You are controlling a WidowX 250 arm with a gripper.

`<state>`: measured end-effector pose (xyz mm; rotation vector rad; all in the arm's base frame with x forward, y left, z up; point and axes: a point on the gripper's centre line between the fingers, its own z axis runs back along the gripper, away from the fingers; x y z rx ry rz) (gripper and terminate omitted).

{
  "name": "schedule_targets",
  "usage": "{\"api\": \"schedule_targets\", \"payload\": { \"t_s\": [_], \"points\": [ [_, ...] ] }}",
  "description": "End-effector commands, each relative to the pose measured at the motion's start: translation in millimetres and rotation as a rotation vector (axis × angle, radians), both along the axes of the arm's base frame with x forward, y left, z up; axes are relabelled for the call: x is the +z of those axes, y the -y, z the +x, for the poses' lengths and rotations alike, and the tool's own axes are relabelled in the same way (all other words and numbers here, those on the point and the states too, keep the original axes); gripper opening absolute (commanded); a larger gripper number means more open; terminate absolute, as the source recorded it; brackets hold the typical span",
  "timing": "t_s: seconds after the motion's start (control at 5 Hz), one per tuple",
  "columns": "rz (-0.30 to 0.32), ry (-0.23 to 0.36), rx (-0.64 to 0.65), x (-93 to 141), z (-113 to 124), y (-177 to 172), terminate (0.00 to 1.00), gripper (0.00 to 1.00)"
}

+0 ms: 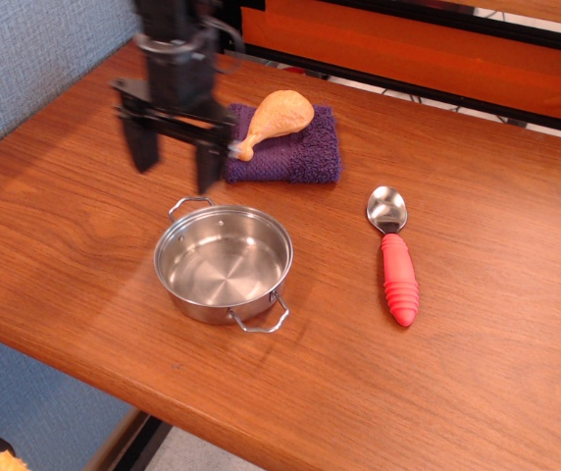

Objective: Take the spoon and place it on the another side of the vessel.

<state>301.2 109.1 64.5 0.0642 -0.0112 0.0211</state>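
Note:
The spoon [394, 257] lies flat on the wooden table to the right of the vessel, its shiny bowl toward the back and its ribbed red handle toward the front. The vessel [224, 263], a shallow steel pot with two wire loop handles, stands empty near the table's front. My gripper [174, 162] hangs above the table behind and left of the pot, far from the spoon. Its two black fingers are spread apart and hold nothing.
A purple folded cloth [295, 147] lies behind the pot with a tan toy chicken drumstick [273, 120] on it, just right of my gripper. The table's front edge [261, 446] runs close below the pot. An orange panel stands at the back.

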Motion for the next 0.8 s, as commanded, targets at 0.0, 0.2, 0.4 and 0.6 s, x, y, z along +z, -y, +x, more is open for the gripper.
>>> {"api": "schedule_targets", "payload": {
  "t_s": [0.0,0.2,0.4,0.6],
  "points": [
    [0.016,0.021,-0.089,10.8,3.1,-45.8,0.0,1.0],
    [0.043,0.028,-0.084,13.7,-2.5,-53.5,0.0,1.0],
    [0.041,0.051,-0.104,20.8,-10.4,-56.4,0.0,1.0],
    [0.041,0.051,-0.104,20.8,-10.4,-56.4,1.0,1.0]
  ]
}}
